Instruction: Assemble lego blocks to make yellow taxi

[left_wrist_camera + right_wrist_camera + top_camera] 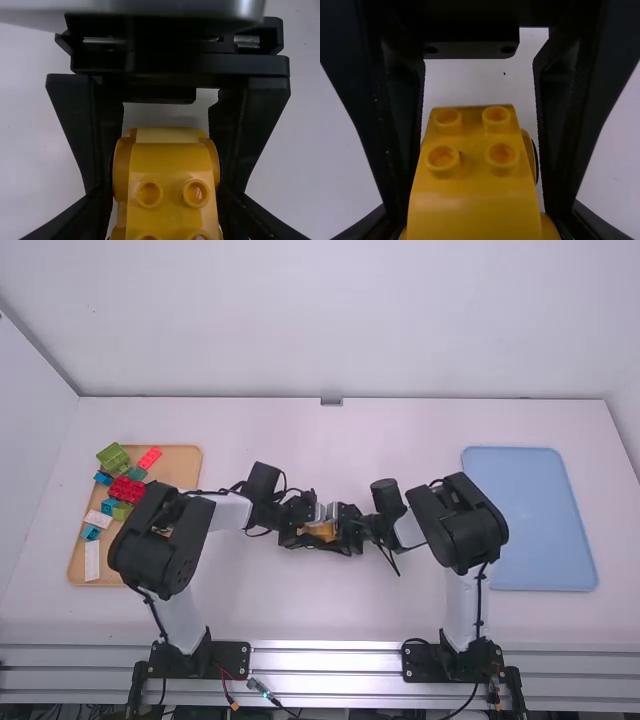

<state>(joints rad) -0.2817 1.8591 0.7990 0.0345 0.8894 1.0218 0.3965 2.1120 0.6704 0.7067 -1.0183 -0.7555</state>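
Yellow block car (322,531), long axis left-to-right

High view looks down; wrist views sit close.

Table centre: blocked by left gripper (300,521) and right gripper (346,528), facing, yellow assembly (322,531) between.
Far table (330,430): open lane beyond both arms.
Wooden tray (185,465): blocks (127,489) inside; left arm (160,540) overhead.
Blue tray (545,520): open interior.
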